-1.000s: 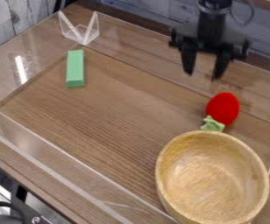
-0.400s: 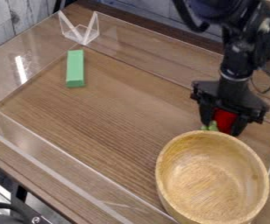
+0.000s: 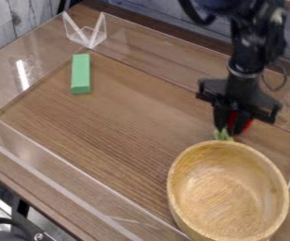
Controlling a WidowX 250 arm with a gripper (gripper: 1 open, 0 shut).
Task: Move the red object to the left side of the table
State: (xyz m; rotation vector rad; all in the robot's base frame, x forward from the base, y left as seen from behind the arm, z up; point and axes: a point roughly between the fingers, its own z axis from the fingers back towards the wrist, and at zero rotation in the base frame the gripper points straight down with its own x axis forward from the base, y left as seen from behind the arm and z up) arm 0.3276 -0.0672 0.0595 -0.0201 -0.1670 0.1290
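The red object point(image 3: 239, 120) is seen only in part, as bright, smooth red between the two dark fingers of the gripper point(image 3: 237, 120) and bulging out to the right of the right finger. A small green leafy stem shows just below the fingertips, toward the bowl, so the long axis appears to run roughly upright in the view, stem end nearest the camera; the rounded top is hidden by the gripper body. The fingers are drawn in narrow at the red object and appear to be clamped on it, though actual contact cannot be confirmed at this resolution. The gripper points straight down, black and matte, with a crossbar above the fingers.

Just below the gripper, toward the camera, a round wooden bowl point(image 3: 230, 197) is noted, pale, with visible grain and a thick rim; the stem lies close to its far rim. The table point(image 3: 122, 132) beneath is brown wood-grain, edged by low clear acrylic walls point(image 3: 35, 151). Well to the left of the gripper, and farther back, a green rectangular block point(image 3: 81, 73) lies flat with its long axis running away from the camera.
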